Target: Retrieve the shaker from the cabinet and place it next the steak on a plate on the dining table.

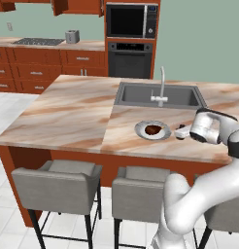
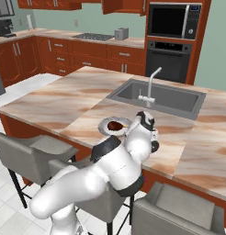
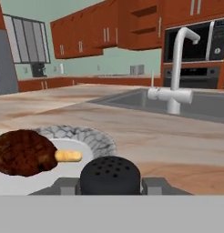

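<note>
You have the shaker (image 3: pixel 110 175) clamped in the end effector (image 3: pixel 110 189), its perforated dark top showing just above the two grey finger pads in the hand view; the hand hangs low over the desk (image 1: pixel 68 112), just to the right of the plate (image 1: pixel 141 129) as the left base view shows it; the steak (image 1: pixel 153 129) lies on the plate's white centre, with a small tan stub poking out of it toward the shaker; the sink (image 1: pixel 141 95) and its faucet (image 1: pixel 162 87) sit on the far side, well clear of your path. The step in hand, as I judge it, is the set-down; whether the shaker's base is already touching the marbled top I cannot tell, since the hand hides it in both base views; so lower straight down and slowly, keeping the shaker upright, and do not drift left, or you may land its base on the plate's grey rim and leave it tilted; aim for bare desk just beside the rim; spread the fingers only once the base sits flat, then lift straight up so a pad does not catch the narrowed top and topple it toward the steak.
</note>
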